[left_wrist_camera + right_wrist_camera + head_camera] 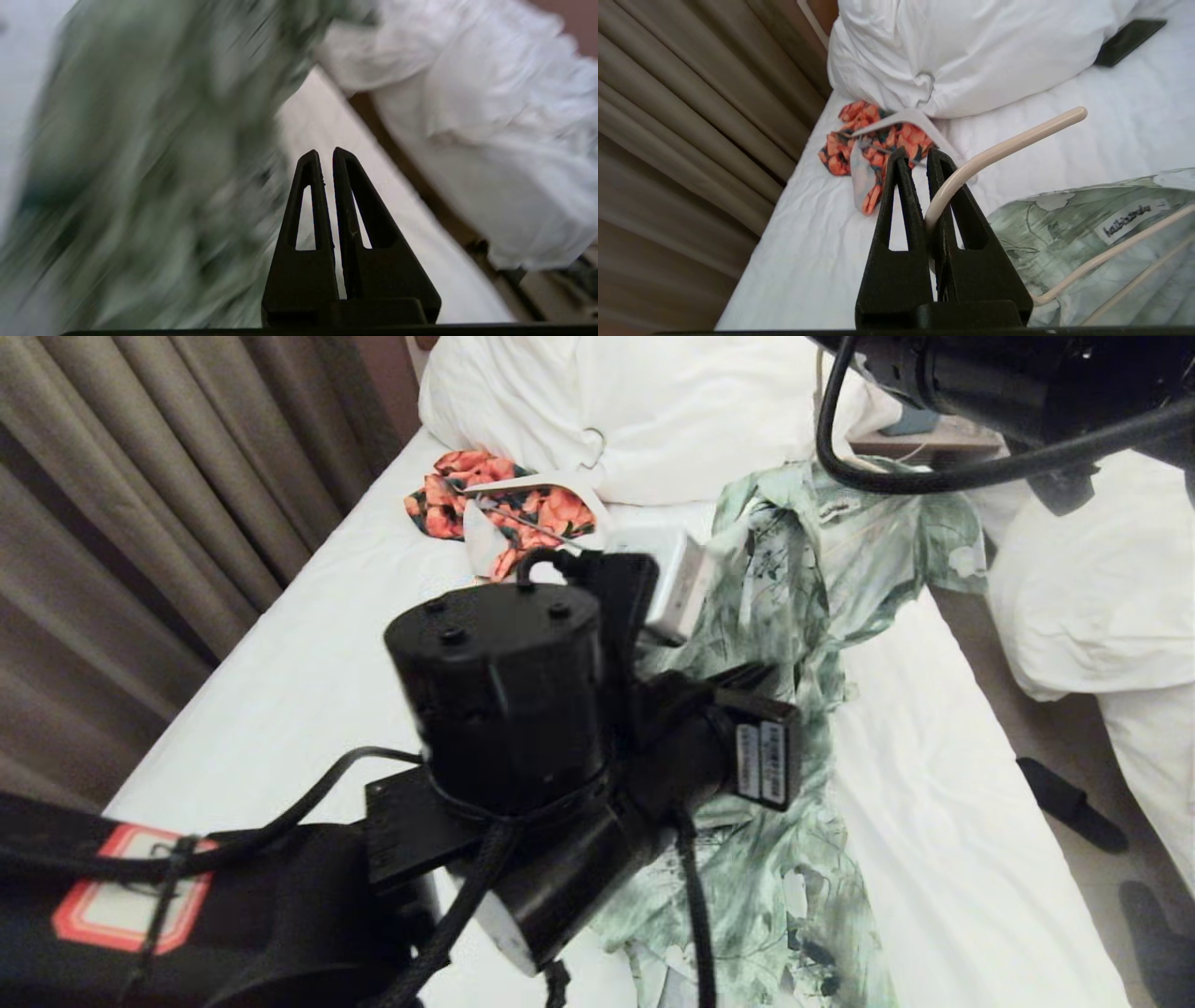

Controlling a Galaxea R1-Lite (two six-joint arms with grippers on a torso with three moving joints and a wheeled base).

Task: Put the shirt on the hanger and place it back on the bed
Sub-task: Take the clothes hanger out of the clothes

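Observation:
The green and white shirt (794, 616) trails down the bed (299, 681) from its raised collar. In the right wrist view my right gripper (917, 156) is shut on the cream hanger (1004, 144) at the bend of its hook. The hanger's thin arms run inside the shirt (1087, 224) beneath the collar label. My left arm (523, 709) fills the foreground over the shirt's middle and hides its own gripper there. In the left wrist view the left gripper (324, 156) has its fingers nearly together, nothing between them, beside the blurred shirt (140, 163).
An orange-and-black floral garment (504, 509) on a white hanger lies by the pillows (672, 411). Curtains (140, 476) hang along the left. A second bed with duvets (1102, 597) stands right, dark shoes (1074, 803) on the floor between. A dark flat object (1129, 42) lies beside the pillow.

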